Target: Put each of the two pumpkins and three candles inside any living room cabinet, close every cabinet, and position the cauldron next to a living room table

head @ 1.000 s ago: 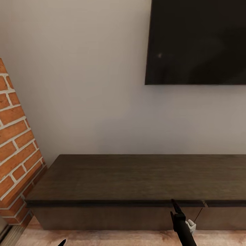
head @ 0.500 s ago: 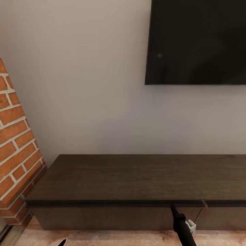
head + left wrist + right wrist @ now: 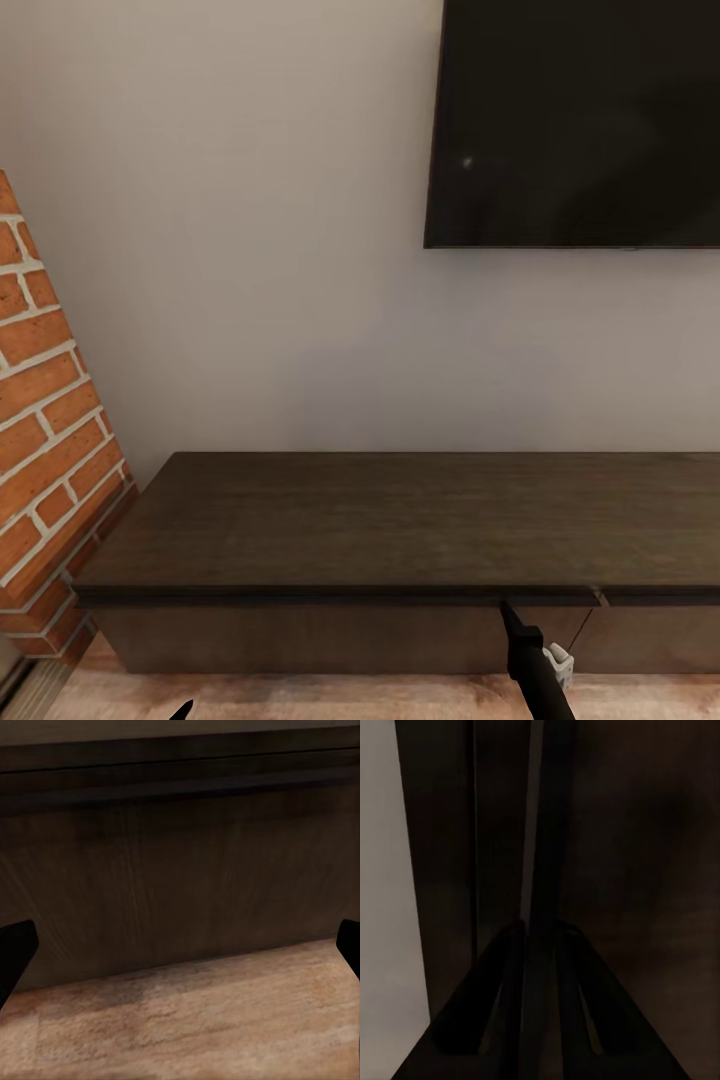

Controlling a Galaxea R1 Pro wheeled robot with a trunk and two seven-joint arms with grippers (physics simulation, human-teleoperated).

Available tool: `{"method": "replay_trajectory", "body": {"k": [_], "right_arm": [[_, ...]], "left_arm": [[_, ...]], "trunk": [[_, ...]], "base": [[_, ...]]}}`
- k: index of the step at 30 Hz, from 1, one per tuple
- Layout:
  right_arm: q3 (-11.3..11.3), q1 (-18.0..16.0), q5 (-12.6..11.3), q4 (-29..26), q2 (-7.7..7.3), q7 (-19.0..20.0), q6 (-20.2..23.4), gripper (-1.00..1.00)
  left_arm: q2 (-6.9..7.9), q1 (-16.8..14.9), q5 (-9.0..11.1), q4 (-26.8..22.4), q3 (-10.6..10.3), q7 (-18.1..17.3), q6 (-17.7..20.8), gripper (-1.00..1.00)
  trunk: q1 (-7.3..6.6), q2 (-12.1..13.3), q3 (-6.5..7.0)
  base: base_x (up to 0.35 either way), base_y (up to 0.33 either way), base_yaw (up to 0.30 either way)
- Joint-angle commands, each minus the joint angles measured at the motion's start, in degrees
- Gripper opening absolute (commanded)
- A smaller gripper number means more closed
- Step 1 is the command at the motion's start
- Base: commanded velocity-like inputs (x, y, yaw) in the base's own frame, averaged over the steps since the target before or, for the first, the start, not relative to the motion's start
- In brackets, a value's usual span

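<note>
The cabinet (image 3: 400,520) runs low along the wall in front of me, its dark top bare and its drawer fronts flush. My right fingers (image 3: 507,611) press their tips against its front, just under the top edge, beside a thin seam; in the right wrist view they (image 3: 540,937) lie nearly together around the drawer front's narrow lip, gripping it. My left fingers (image 3: 180,952) are spread wide before the cabinet's front, above the wooden floor (image 3: 187,1020). A TV (image 3: 580,120) hangs above the cabinet; brickwork (image 3: 40,450) stands at its left end.
</note>
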Motion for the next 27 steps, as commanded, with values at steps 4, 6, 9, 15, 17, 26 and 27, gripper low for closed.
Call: {"method": "replay_trajectory", "body": {"k": [4,6,9,15,17,26,27], "right_arm": [[0.0,-0.1,-1.2,-0.1,0.04,0.5,1.2,-1.00],[0.0,-0.1,-1.2,-0.1,0.04,0.5,1.2,-1.00],[0.0,-0.1,-1.2,-0.1,0.04,0.6,1.2,-1.00],[0.0,-0.1,-1.2,-0.1,0.04,0.5,1.2,-1.00],[0.0,-0.1,-1.2,-0.1,0.04,0.5,1.2,-1.00],[0.0,-0.1,-1.2,-0.1,0.04,0.5,1.2,-1.00],[0.0,-0.1,-1.2,-0.1,0.04,0.5,1.2,-1.00]], "left_arm": [[0.03,0.0,-0.1,0.0,0.0,0.0,-0.1,1.00],[0.03,0.0,-0.1,0.0,0.0,0.0,-0.1,1.00],[0.03,0.0,-0.1,0.0,0.0,0.1,-0.2,1.00],[0.03,0.0,-0.1,0.0,0.0,0.1,-0.2,1.00],[0.03,0.0,-0.1,0.0,0.0,0.1,-0.2,1.00],[0.03,0.1,-0.2,0.0,0.0,0.1,-0.2,1.00],[0.03,0.1,-0.2,0.0,0.0,0.1,-0.2,1.00]], "trunk": [[-0.02,0.0,-0.03],[-0.02,0.0,-0.03],[-0.02,0.0,-0.03],[-0.02,0.0,-0.03],[-0.02,0.0,-0.03],[-0.02,0.0,-0.03],[-0.02,0.0,-0.03]], "base": [[0.000,0.000,0.000],[0.000,0.000,0.000],[-0.007,0.000,0.000],[-0.028,0.000,0.000],[-0.051,0.000,0.000],[-0.052,0.000,0.000],[-0.190,0.000,0.000]]}}
